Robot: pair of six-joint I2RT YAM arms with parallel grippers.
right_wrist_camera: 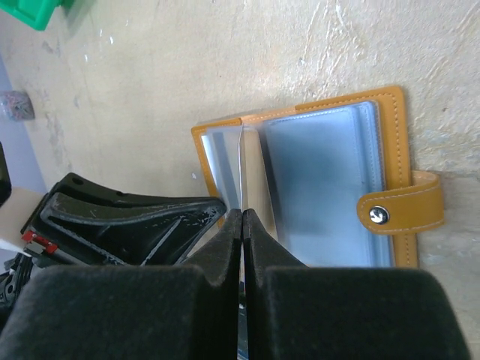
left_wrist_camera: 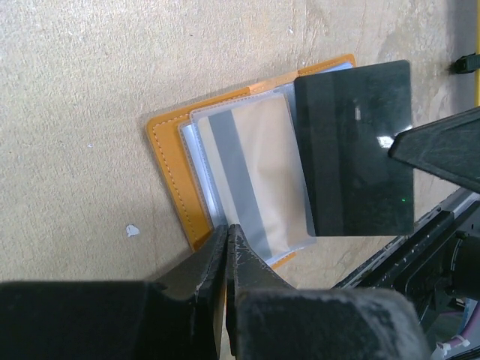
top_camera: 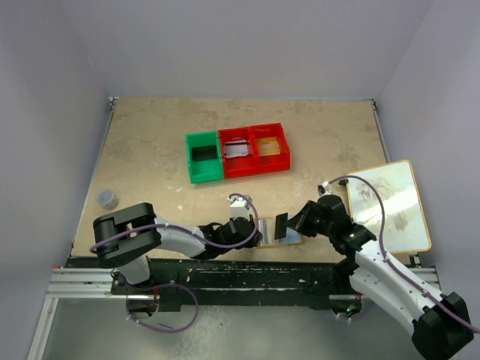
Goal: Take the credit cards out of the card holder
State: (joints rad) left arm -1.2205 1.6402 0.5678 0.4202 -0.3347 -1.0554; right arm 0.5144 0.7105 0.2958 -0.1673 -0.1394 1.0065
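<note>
Top view, lower centre: small orange-tan bifold card holder (top_camera: 268, 232) lies open, my left gripper (top_camera: 253, 229) at its left edge, my right gripper (top_camera: 294, 222) at its right. Left wrist view: my left fingers (left_wrist_camera: 196, 276) are pressed together, tips on the card holder's orange border, likely pinning it; the thin black plastic credit card (left_wrist_camera: 356, 150) hangs at right, and a gold-tan striped card (left_wrist_camera: 255, 176) sits sleeved mid-frame. Right wrist view: my right fingers (right_wrist_camera: 216, 261) clamp the black plastic credit card edge-on, for lifting away.

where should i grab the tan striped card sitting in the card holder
Likely its long edge away from the grey stripe, beside the black card, coming low from that side. The tan card lies flat in a clear sleeve on the card holder, so only a thin edge is pinchable; the left gripper pins the holder.
</note>
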